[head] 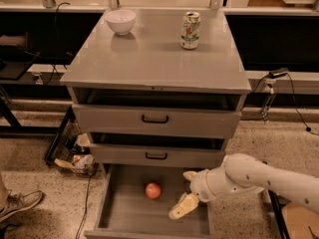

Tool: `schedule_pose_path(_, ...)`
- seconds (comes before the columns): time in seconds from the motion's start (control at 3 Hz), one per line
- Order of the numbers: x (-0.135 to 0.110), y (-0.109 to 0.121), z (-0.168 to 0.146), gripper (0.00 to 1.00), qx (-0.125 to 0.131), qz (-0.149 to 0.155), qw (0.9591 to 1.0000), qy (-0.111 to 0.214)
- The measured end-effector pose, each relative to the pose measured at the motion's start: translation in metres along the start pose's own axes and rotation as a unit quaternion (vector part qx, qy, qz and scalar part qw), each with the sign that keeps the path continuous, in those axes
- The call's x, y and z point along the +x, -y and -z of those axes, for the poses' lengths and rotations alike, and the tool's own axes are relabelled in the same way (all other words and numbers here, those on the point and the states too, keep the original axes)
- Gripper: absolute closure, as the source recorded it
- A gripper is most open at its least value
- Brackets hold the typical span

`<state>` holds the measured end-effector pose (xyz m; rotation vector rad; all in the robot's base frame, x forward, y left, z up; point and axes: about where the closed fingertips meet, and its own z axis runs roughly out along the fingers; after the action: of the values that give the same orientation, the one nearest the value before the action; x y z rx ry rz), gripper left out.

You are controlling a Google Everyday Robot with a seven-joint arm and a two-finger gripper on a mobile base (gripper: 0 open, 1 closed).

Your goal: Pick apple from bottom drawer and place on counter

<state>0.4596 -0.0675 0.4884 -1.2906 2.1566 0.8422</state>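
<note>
The apple (153, 190), small, round and red-orange, lies on the floor of the open bottom drawer (119, 222), a little left of its middle. My gripper (184, 195) hangs inside the drawer, to the right of the apple and a short gap from it, on the white arm (259, 178) that reaches in from the right. Its two cream fingers (183, 206) stand apart, one toward the drawer's back and one toward its front, with nothing between them. The counter (154, 59) is the grey cabinet top above.
A white bowl (120, 21) and a soda can (190, 30) stand at the back of the counter. The two upper drawers with black handles (155, 119) are slightly pulled out above the gripper. A shoe (17, 205) and clutter (75, 158) lie on the floor at left.
</note>
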Motion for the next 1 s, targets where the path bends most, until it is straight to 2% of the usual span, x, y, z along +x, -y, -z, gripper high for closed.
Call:
schedule_pose_path(0.33, 0.036, 0.029, -0.038, 0.00, -0.013, -0.033, 0.9986, 0.039)
schedule_pose_path(0.67, 0.054, 0.021, -0.065, 0.00, -0.035, -0.055, 0.9969, 0.045)
schedule_pose_path(1.0, 0.055, 0.021, -0.065, 0.00, -0.035, -0.055, 0.9969, 0.045)
